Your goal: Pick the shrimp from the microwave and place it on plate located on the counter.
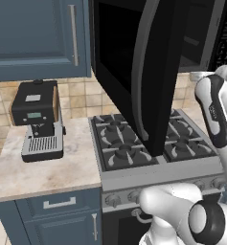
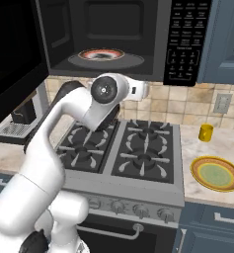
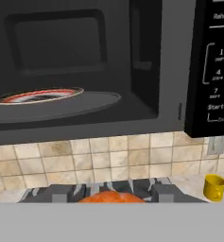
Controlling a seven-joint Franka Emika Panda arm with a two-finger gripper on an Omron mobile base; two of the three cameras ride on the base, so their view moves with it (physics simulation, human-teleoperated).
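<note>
The black microwave point(image 2: 186, 44) hangs over the stove with its tall door point(image 1: 148, 72) swung wide open. Inside, a small red-rimmed dish point(image 3: 38, 96) rests on the turntable. My gripper point(image 3: 111, 200) hovers below and in front of the cavity, above the stovetop. The orange shrimp point(image 3: 110, 196) sits right at its tips at the bottom of the hand view, so it looks shut on the shrimp; the fingers themselves are hidden. The yellow-orange plate point(image 2: 216, 174) with a greenish centre lies on the beige counter point(image 2: 232, 148) to the right of the stove.
A small yellow cylinder point(image 2: 205, 132) stands on the counter behind the plate. The gas stovetop point(image 2: 128, 148) lies under my arm. A black coffee machine point(image 1: 38, 119) stands on the left counter point(image 1: 48, 167). The open door juts out over the stove's left half.
</note>
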